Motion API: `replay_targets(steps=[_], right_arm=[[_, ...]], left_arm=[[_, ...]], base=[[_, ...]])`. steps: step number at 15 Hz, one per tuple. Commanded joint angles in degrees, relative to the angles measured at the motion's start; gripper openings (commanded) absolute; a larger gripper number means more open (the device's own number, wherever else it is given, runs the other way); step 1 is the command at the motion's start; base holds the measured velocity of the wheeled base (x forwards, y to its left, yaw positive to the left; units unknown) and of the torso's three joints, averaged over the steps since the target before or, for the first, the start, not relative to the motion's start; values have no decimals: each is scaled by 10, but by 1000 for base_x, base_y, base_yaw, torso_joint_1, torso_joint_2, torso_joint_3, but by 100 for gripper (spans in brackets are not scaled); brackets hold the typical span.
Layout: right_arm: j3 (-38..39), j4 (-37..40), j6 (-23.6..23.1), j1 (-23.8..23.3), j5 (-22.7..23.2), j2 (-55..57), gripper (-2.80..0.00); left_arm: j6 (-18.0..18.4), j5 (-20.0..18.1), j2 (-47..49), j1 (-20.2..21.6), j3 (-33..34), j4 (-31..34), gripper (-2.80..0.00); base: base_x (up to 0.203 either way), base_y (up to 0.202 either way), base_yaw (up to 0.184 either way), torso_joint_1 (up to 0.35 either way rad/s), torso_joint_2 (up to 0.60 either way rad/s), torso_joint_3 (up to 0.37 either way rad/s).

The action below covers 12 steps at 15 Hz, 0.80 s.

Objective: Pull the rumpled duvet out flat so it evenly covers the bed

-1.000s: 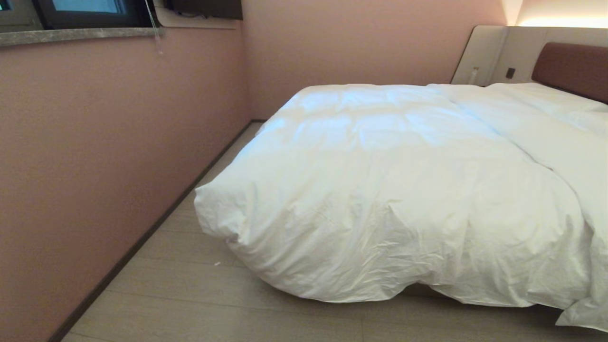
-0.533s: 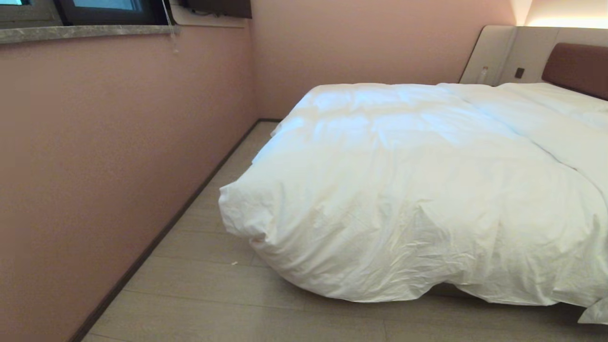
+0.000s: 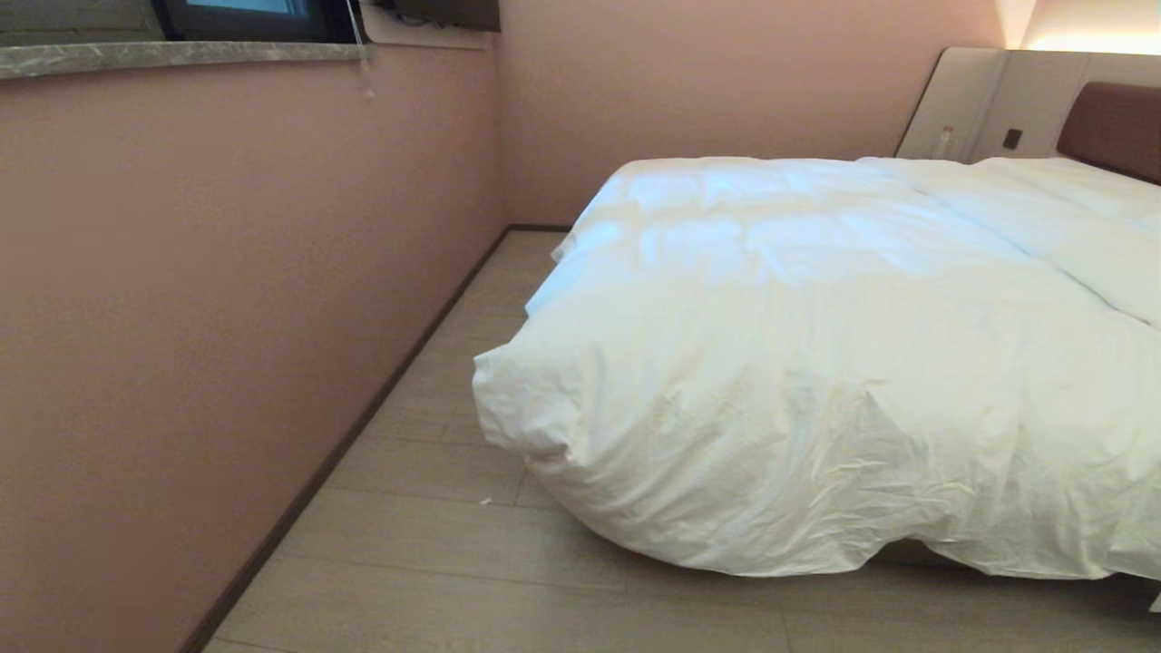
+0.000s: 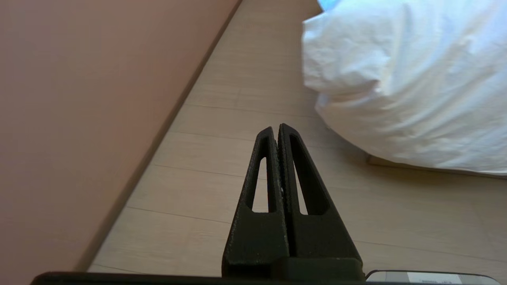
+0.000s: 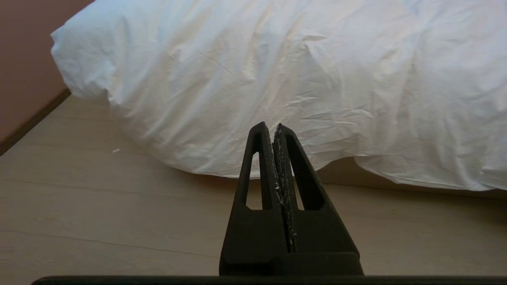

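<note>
The duvet (image 3: 816, 363) lies bunched over the bed (image 3: 907, 551), its corner overhanging the floor (image 3: 435, 562) at 9 o'clock, while left end effector (image 4: 276, 130) and right end effector (image 5: 270, 128) hang pressed closed, empty.

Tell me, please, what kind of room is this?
Most likely a bedroom, perhaps in a hotel: a low bed under a white duvet, a padded headboard lit from above, and a window sill in the pink wall.
</note>
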Motion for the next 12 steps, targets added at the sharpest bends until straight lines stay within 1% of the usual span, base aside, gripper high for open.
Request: replay_targets(steps=[1,12], right_arm=[[0,0,0,0,0,1,-280],[0,0,0,0,0,1,-280]], left_arm=[[0,0,0,0,0,0,-280],[1,-1,0,0,0,0,-280]], base=[[0,196,-3,-1,-1,4],[0,198,-1,2,1,3]])
